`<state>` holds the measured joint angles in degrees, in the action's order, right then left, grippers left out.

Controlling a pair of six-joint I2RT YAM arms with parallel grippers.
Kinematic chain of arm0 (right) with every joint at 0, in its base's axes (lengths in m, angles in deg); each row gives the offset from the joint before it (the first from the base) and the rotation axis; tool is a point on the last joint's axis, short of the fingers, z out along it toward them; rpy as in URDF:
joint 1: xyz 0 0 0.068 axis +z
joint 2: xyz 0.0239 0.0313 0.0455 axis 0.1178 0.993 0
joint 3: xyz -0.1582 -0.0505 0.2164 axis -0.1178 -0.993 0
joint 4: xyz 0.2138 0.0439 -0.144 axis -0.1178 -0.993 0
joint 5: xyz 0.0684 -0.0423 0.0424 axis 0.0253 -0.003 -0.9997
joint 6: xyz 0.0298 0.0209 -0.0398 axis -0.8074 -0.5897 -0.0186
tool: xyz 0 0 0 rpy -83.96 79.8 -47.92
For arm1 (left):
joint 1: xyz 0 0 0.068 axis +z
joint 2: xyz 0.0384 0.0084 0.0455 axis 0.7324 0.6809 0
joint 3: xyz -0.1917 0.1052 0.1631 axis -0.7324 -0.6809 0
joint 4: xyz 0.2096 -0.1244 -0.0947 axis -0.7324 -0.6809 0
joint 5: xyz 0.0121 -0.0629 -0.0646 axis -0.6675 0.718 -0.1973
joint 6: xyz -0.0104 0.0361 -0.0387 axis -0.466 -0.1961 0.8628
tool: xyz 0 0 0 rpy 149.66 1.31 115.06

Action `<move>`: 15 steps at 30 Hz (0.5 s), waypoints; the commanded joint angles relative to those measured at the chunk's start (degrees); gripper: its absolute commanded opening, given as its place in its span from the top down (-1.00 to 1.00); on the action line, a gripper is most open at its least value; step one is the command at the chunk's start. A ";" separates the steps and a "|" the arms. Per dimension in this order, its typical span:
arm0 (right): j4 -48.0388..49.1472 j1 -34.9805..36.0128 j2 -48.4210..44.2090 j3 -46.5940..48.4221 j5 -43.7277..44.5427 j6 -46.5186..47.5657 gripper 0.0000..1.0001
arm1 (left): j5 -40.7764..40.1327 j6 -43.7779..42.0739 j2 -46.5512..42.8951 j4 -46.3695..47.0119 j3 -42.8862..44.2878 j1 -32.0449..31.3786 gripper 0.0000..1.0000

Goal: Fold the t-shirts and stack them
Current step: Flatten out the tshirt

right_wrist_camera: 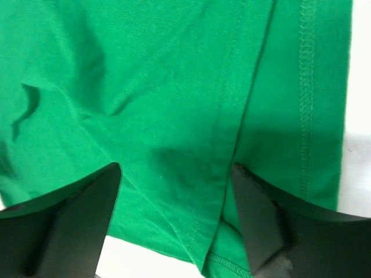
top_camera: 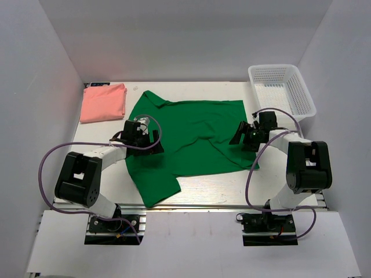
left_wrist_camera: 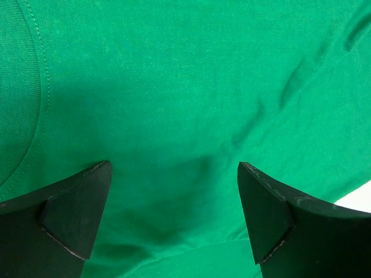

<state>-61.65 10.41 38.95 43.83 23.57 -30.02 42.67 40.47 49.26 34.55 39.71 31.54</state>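
A white bench [top_camera: 214, 188] forms the floor of a white-walled enclosure. On the bench's far right corner sits a white plastic mesh basket [top_camera: 273, 67], rectangular and upright with its open side up. Its long side runs along the bench's right edge. The basket's outer side stands close to the right wall [top_camera: 342, 98]; whether they touch cannot be told. The back wall [top_camera: 185, 40] rises from the bench's far edge and the left wall [top_camera: 35, 104] from its left edge. A silver metal rail [top_camera: 191, 206] runs along the bench's near edge, with a white board [top_camera: 185, 243] just in front of it.
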 commanded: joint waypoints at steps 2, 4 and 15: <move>4.66 -0.91 1.43 -1.37 -6.50 -1.28 -0.55 | -1.67 0.64 0.47 -0.27 -0.65 -0.09 -1.00; 8.00 -1.62 1.35 -2.77 -10.10 -2.78 -0.34 | -2.28 0.64 0.47 -0.27 -0.65 -0.09 -1.00; 12.42 -2.94 0.82 -2.78 -9.50 -7.00 0.56 | -3.52 0.64 1.00 -1.33 -0.65 -0.09 -1.00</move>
<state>-50.50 7.65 40.35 40.42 13.53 -36.09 41.16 41.21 49.33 34.73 39.71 31.52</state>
